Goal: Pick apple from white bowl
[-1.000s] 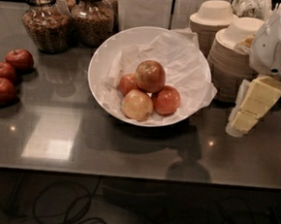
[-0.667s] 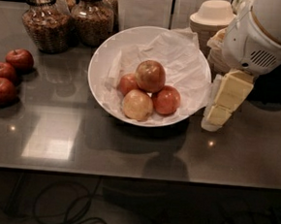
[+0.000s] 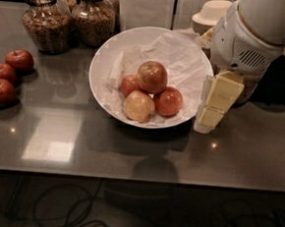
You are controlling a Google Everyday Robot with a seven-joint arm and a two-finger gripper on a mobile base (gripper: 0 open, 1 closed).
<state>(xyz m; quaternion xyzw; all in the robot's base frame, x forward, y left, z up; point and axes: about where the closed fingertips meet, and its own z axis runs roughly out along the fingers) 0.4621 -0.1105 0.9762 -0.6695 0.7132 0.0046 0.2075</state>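
Observation:
The white bowl (image 3: 98,77) lined with crumpled white paper stands at the middle of the dark counter. The apple (image 3: 152,77), mottled red-orange, lies on top of the pile in it. Under it are a paler yellow-tan apple (image 3: 139,106) and two red apples (image 3: 168,101). My gripper (image 3: 207,119), cream-coloured, hangs from the white arm (image 3: 247,40) just outside the bowl's right rim, tip down well above the counter. It holds nothing I can see and is to the right of the apple.
Three dark red apples (image 3: 2,75) lie at the counter's left edge. Two glass jars (image 3: 43,21) stand at the back left. Stacked beige bowls (image 3: 212,15) sit behind the arm at the back right. The counter's front edge runs below, with cables on the floor.
The arm and gripper have moved left, from beside the stacked bowls to right against the white bowl's right rim. The apples have not moved.

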